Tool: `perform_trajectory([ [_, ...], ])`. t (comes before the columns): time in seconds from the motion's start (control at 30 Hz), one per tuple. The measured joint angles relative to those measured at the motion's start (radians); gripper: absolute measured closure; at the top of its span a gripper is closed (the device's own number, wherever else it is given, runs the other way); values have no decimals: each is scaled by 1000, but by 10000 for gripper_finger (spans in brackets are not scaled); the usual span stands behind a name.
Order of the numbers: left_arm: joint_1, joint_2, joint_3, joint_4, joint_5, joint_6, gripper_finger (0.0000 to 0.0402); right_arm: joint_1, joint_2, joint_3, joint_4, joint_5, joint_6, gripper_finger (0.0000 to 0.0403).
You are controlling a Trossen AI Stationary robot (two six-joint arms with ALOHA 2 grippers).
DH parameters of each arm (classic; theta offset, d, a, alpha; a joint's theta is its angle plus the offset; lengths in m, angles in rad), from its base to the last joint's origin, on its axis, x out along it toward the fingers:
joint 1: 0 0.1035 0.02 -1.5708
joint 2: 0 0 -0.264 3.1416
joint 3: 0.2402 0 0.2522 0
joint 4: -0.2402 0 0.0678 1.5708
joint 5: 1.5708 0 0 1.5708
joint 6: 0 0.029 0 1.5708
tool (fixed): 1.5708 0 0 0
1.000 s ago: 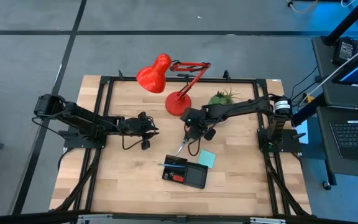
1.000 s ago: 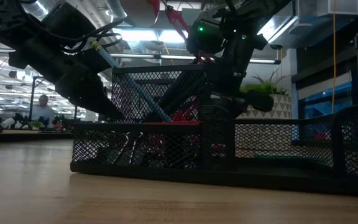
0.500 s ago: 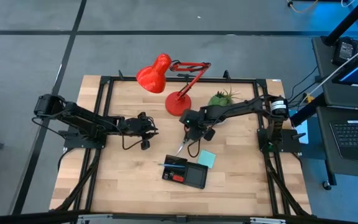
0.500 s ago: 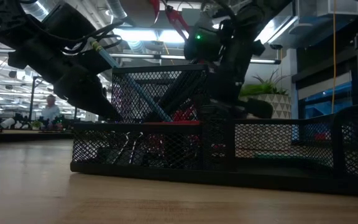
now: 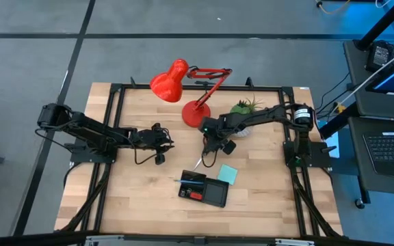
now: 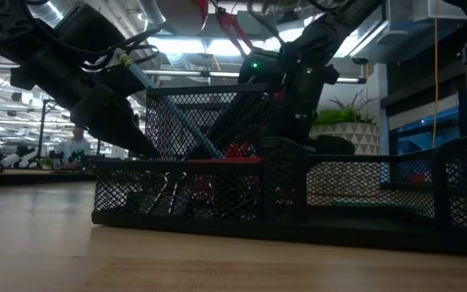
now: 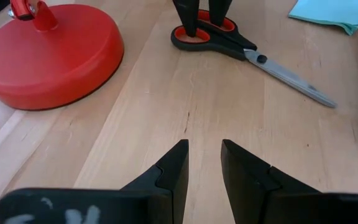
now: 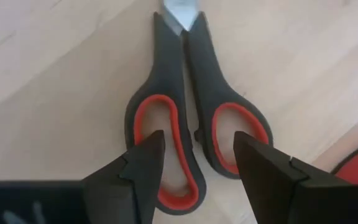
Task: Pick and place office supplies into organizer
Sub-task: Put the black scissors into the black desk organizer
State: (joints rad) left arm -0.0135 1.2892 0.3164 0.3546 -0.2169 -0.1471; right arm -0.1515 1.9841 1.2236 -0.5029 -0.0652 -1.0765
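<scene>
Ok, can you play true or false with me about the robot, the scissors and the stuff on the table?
1. The scissors lie flat on the wooden table. True.
2. The right gripper is open, with its fingers down at the scissors' handles. True.
3. The scissors are already inside the organizer. False: they lie on the table, outside it.
4. The left gripper is holding the blue sticky-note pad. False: it holds nothing, and the pad lies on the table next to the organizer.
5. The red lamp stands on the table. True.
</scene>
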Motion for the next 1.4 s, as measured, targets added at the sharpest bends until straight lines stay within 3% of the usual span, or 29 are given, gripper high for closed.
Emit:
perform_trajectory([
  [0.33,0,0,0,0,-2,-2,313,-5,4,1,-77,-24,252,206],
  [0.7,0,0,0,0,-1,-26,313,17,3,0,-112,-11,712,205],
  [1.0,0,0,0,0,-2,-26,313,61,6,-3,-101,30,731,214],
  [1.4,0,0,0,2,-2,-26,313,64,21,-1,-92,40,672,288],
])
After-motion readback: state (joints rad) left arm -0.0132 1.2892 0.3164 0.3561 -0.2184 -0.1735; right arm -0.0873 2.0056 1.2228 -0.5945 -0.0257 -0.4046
